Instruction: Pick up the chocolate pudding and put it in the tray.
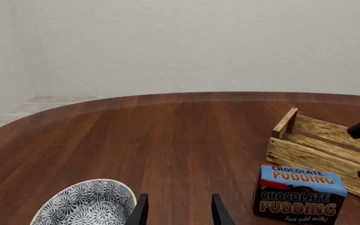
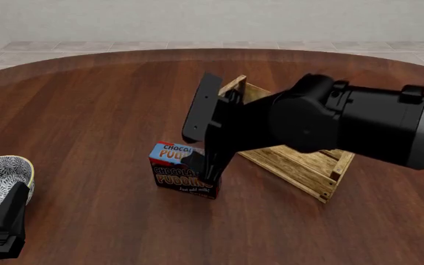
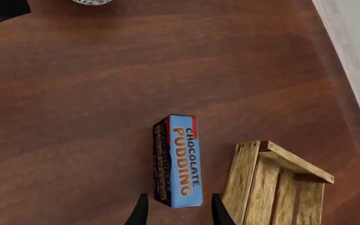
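1. Right claw: released, its two dark fingers spread and pointing down. In the right wrist view the near end of the chocolate pudding lies between the fingertips. The claw hangs above the carton; contact is not visible.
2. Chocolate pudding: it stands on the table just beside the near end of the tray, blue top upward, brown printed face toward the arms. It appears apart from the crate by a narrow gap.
3. Step in hand, as judged: descent onto the carton for the grasp. Keep the fingers straddling the carton's narrow width, one on each broad face, and centre the claw along the carton's length before closing; at present it sits toward one end.
4. Risk: the finger on the crate side has little clearance from the tray's end slats. Lower straight down, without sideways drift, to avoid nudging either object.
5. Left claw: released and empty, low over the table beside the patterned bowl, well apart from the carton.
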Controlling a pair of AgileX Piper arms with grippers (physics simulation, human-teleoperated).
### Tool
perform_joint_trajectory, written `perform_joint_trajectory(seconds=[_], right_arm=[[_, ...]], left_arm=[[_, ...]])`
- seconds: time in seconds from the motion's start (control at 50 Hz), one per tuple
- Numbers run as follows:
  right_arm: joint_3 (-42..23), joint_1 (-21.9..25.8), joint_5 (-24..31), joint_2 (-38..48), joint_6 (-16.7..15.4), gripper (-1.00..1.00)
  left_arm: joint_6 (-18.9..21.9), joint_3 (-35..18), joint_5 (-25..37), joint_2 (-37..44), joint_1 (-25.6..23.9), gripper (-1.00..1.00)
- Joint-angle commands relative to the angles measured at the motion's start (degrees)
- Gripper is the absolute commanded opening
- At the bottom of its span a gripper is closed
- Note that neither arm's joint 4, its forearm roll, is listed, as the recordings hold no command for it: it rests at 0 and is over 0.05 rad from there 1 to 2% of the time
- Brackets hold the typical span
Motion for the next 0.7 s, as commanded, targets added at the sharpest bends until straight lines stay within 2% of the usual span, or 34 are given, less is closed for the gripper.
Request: perform_joint_trajectory(seconds=[0.02, 0.7], right_arm=[[0.73, 0.11, -0.98, 0.81, 0.48, 1.00], [-1.17, -1.43, -2.01, 3.97, 0.55, 1.00]], left_arm=[[0.00, 0.00, 0.00, -0.01, 0.00, 1.00], [0.00, 0.00, 0.00, -0.01, 0.00, 1.00]])
